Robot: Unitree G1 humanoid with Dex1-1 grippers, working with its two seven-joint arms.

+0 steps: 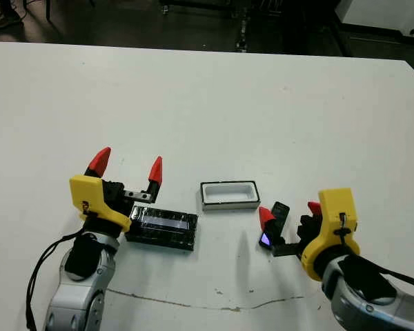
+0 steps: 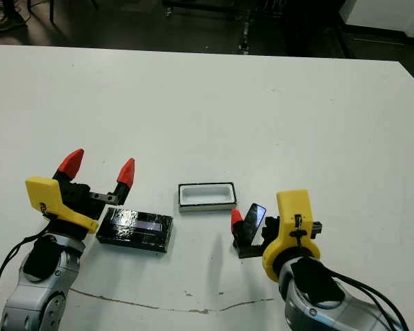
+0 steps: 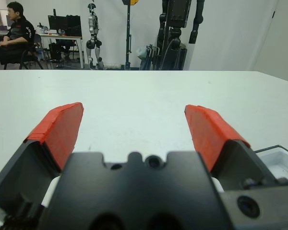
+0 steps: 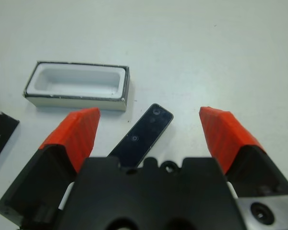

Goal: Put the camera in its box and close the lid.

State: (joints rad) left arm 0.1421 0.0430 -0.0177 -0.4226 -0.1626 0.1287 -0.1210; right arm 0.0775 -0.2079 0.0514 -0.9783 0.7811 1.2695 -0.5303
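The right hand (image 4: 151, 139), fingers spread, straddles the camera (image 4: 141, 135) lying at five o'clock of the box (image 4: 78, 86); next it should pinch and lift it.

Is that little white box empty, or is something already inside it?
Empty. The box shows only its bare white inside; the camera lies on the table outside it, between the right end effector's open fingers.

camera (image 4: 143, 135) near end hidden behind right tool (image 4: 149, 132) body.
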